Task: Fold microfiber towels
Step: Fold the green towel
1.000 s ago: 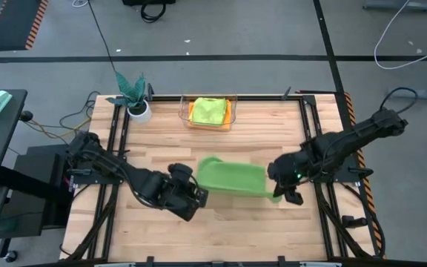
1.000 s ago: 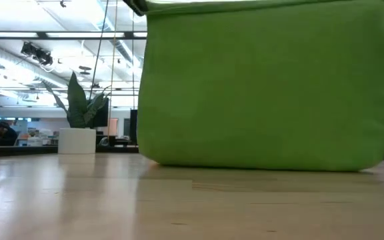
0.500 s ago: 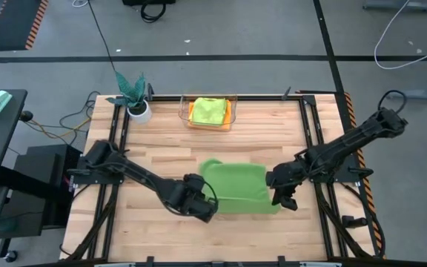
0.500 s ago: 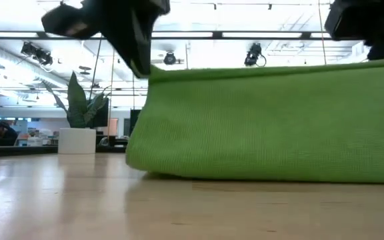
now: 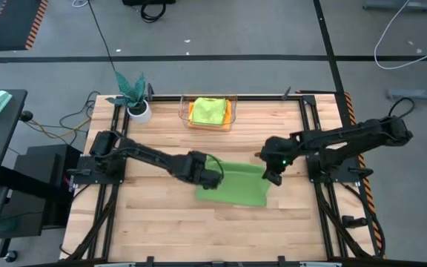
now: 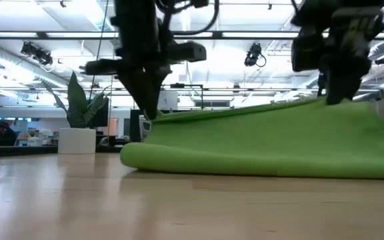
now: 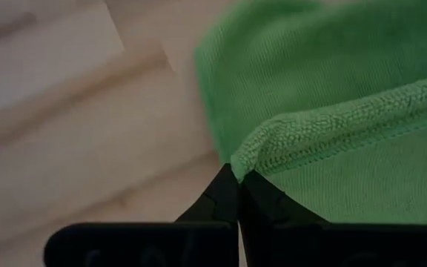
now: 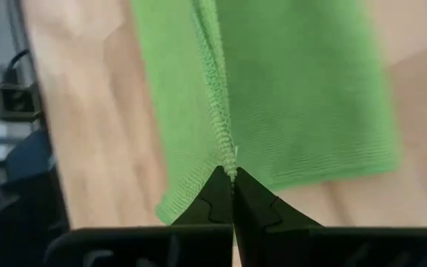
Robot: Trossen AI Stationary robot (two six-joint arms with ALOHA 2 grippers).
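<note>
You see a plush, matt green microfiber towel (image 5: 236, 185) lying on a smooth, pale wooden table (image 5: 154, 230) with faint sheen

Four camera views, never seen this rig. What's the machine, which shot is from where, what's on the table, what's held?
It is a robot with two dark arms at a wooden table. One picture looks straight down, one looks level across the tabletop, and one sits on each wrist.

On the table lies a green towel, partly folded. At the back are a clear bin holding a lime green towel on something orange, and a plant in a white pot.

The left gripper and the right gripper each have their fingers shut on an edge of the green towel; the wrist pictures show the hem pinched.
</note>
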